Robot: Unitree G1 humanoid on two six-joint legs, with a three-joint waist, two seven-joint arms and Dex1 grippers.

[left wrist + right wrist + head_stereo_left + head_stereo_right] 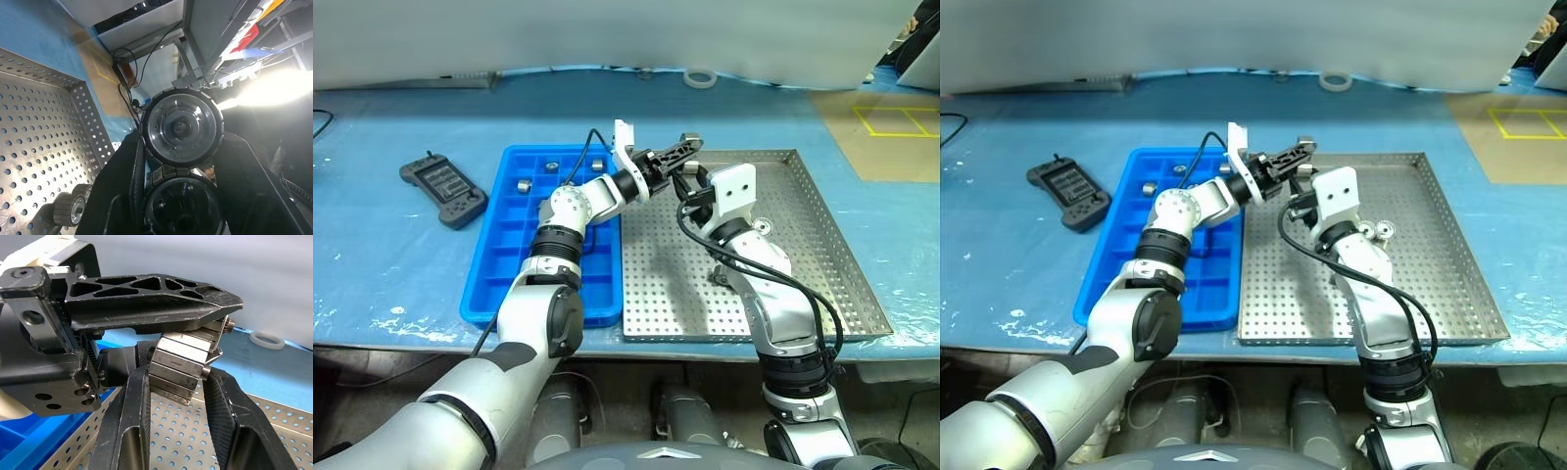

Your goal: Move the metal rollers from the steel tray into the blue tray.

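Observation:
My left gripper [688, 147] hangs over the far left corner of the steel tray [677, 299], shut on two metal rollers [181, 129] stacked between its fingers. My right gripper [178, 377] comes up from just below, and its fingers press on both sides of the same stack of rollers [183, 360]. Two more rollers [1378, 229] lie on the steel tray beside the right wrist. To the left, the blue tray [499, 284] has three rollers [523, 184] in its far compartments.
A dark grey controller [443, 191] lies on the blue table cover left of the blue tray. A white tape ring [700, 76] sits at the table's far edge. Yellow markings on a brown board show at the far right.

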